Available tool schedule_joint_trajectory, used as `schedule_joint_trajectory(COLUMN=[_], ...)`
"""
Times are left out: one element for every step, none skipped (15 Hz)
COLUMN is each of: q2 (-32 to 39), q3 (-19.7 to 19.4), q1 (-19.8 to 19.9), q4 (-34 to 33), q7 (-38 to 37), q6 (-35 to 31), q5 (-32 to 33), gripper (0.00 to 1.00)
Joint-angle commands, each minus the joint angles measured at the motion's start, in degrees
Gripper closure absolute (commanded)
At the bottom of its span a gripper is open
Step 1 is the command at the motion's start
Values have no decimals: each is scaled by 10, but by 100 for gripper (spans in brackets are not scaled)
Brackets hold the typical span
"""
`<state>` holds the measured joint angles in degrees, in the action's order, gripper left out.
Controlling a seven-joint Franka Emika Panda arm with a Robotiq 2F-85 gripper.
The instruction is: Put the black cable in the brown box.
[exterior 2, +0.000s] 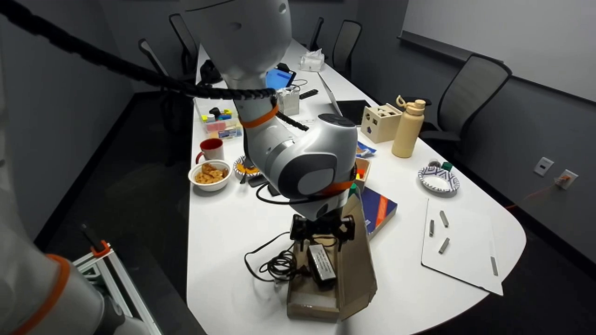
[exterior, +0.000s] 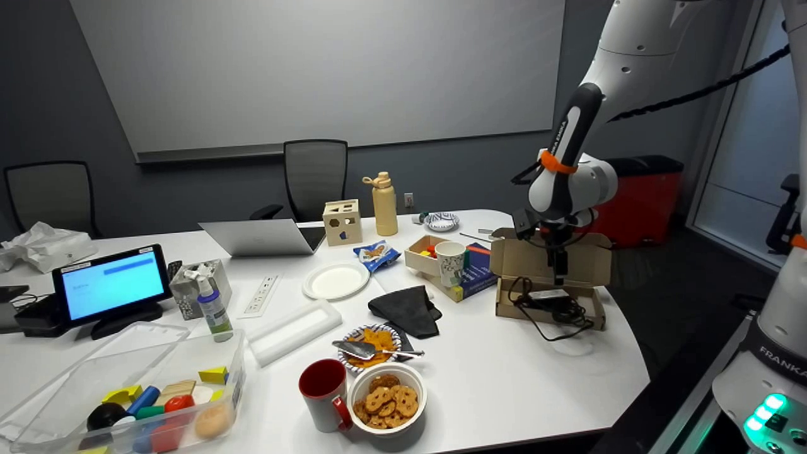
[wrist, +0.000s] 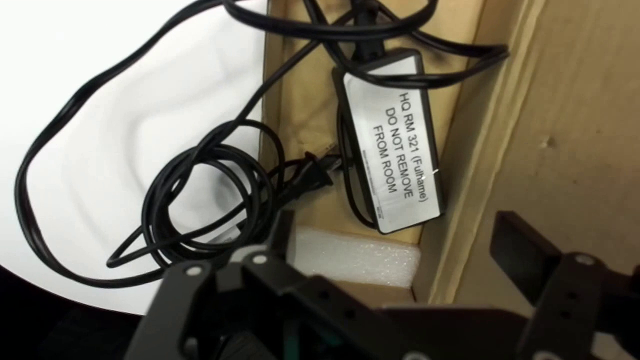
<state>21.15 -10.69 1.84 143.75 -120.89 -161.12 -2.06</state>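
Note:
The brown box [exterior 2: 312, 312] is open on the table, its lid raised; it also shows in an exterior view [exterior: 506, 308] and the wrist view [wrist: 437, 255]. The black cable's adapter with a white label [wrist: 395, 150] lies inside the box; it also shows in an exterior view [exterior 2: 321, 263]. The coiled black cable [wrist: 151, 215] hangs over the box's side, and part lies on the table in both exterior views [exterior 2: 281, 266] [exterior: 570, 313]. My gripper [wrist: 400, 242] is open and empty above the box, its fingers apart; it also shows in both exterior views [exterior 2: 320, 245] [exterior: 558, 277].
A white foam block [wrist: 357, 257] lies in the box. A blue book [exterior 2: 379, 209], a paper cup [exterior: 450, 265] and a wooden tray [exterior: 417, 257] stand close by. A black cloth [exterior: 408, 310], a snack bowl [exterior: 388, 398] and a red mug [exterior: 325, 394] stand farther off.

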Motion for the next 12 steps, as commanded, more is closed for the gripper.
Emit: schedule_joint_trajectory(q2=[-37, -49, -57, -67, -76, -86, -94, -102, -110, -116, -122, -127], q3=[-31, -39, -45, -51, -54, -58, -60, -63, -64, -63, -63, -61], q1=[-24, -31, -36, -41, -44, -48, -51, -54, -56, -56, -57, -57], q4=[19, 26, 30, 35, 39, 45, 49, 53, 59, 63, 68, 72], q7=[8, 6, 4, 3, 3, -1, -5, -9, -14, -17, -25, -33], q6=[5, 7, 7, 8, 12, 14, 14, 15, 14, 13, 11, 10], q5=[3, 9, 14, 20, 23, 30, 36, 42, 50, 56, 64, 69], gripper=[0, 0, 0, 0, 0, 0, 0, 0, 0, 0, 0, 0])
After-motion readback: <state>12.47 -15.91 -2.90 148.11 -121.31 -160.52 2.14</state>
